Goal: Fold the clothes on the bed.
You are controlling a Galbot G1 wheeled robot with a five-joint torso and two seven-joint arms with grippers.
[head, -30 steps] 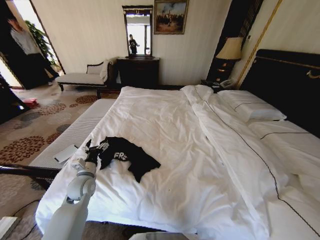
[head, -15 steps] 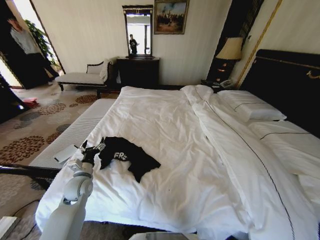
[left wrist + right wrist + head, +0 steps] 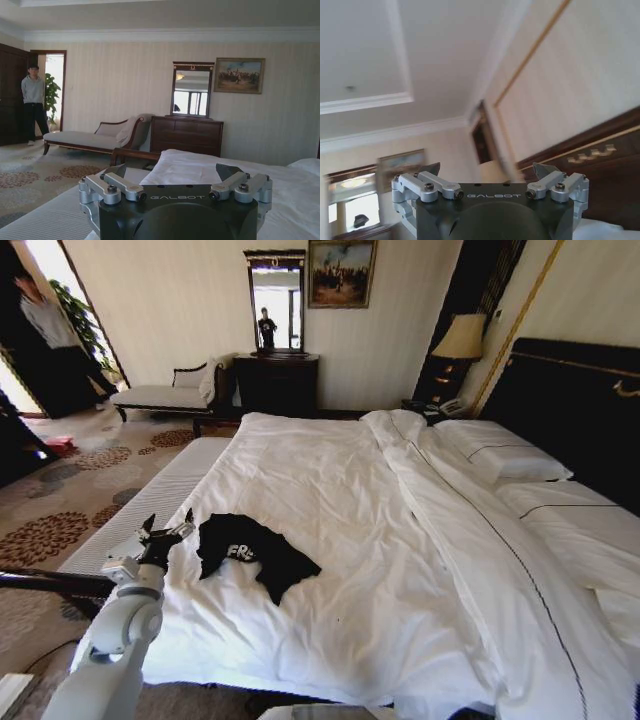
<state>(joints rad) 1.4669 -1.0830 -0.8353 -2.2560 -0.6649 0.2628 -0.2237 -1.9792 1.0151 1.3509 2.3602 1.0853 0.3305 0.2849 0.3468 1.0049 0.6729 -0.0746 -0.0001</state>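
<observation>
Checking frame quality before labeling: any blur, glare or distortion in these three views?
Head view: wide-angle bending at the edges, doorway at upper left blown out, T-shirt and left gripper sharp. Left wrist view: evenly lit, room in focus, mirror bright but readable. Right wrist view: background smeared by motion blur, window at lower left overexposed, right gripper itself crisp.

You see bright daylight from the doorway (image 3: 45, 265); the head view bends at its edges, and the right wrist view is blurry.

Left claw (image 3: 167, 529) spread open; right claw (image 3: 487, 172) open, raised
</observation>
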